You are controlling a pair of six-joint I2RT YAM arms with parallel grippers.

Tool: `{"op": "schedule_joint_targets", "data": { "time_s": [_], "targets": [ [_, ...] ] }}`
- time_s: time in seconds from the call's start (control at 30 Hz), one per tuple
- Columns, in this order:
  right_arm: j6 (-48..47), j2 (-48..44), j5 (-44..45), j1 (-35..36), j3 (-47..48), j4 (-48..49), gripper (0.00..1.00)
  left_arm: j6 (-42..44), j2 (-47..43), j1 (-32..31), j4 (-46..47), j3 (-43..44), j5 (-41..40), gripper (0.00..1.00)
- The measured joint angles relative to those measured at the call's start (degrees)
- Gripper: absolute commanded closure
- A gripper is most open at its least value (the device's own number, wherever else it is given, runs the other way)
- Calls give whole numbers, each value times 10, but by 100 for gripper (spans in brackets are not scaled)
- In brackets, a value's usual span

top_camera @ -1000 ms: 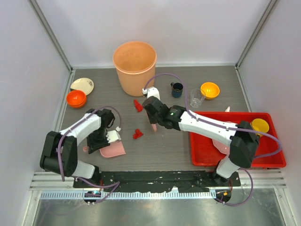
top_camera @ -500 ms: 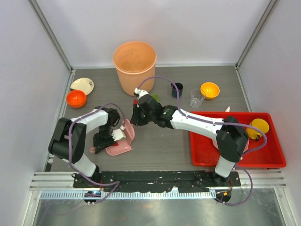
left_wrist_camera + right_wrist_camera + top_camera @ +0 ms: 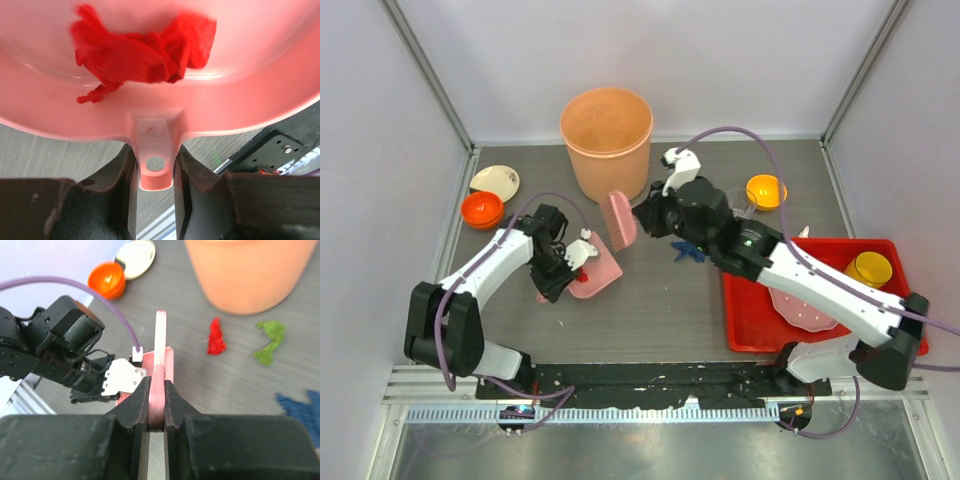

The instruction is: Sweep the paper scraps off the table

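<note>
- Pink plastic fills the left wrist view: the dustpan (image 3: 250,75), whose handle tab is grasped between the jaws of the left pincer (image 3: 155,162).
- A crumpled red paper scrap (image 3: 145,50) lies in the pan's hollow, straight ahead of that pincer and just past the handle.
- The right pincer (image 3: 156,395) is clenched on a thin pink hand brush (image 3: 160,340), which points straight out from its fingers, seen edge-on.
- Ahead of the right pincer and to the right of the brush, a second red scrap (image 3: 216,337) and a green scrap (image 3: 270,340) lie on the dark grey table (image 3: 210,385), near the foot of the orange bin (image 3: 250,275).
- A blue scrap (image 3: 300,407) lies on the table closer to the right pincer, off to its right.
- To the left of the brush, the left arm's wrist sits just beside it, with the dustpan's edge showing right behind the brush.
- Far ahead and left of the right pincer stand an orange bowl (image 3: 106,279) and a cream plate (image 3: 135,257), touching each other.
</note>
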Motion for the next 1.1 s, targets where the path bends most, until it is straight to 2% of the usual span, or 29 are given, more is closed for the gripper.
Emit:
{"op": "schedule_joint_targets", "data": {
  "time_s": [0.27,0.37,0.47,0.67,0.9,1.0,1.1],
  "targets": [
    [-82,-125,132,-5,5,-20,99,-36,-19,17,-24,100,13,100],
    [-102,-139,162,-9,2,-22,99,-51,-18,20,-36,161,0,100],
    [-116,-141,181,-12,-3,-25,99,-70,-6,21,-45,259,-29,100],
    [-133,-130,187,-12,-13,-36,99,-94,76,21,-10,458,-148,100],
    [-144,-127,188,-15,-26,-49,99,-77,255,16,44,690,-322,100],
    [-151,-126,188,-16,-26,-50,99,-39,312,10,92,748,-395,100],
    [-156,-126,188,-16,-26,-52,99,39,344,1,174,757,-468,100]
  ]
}}
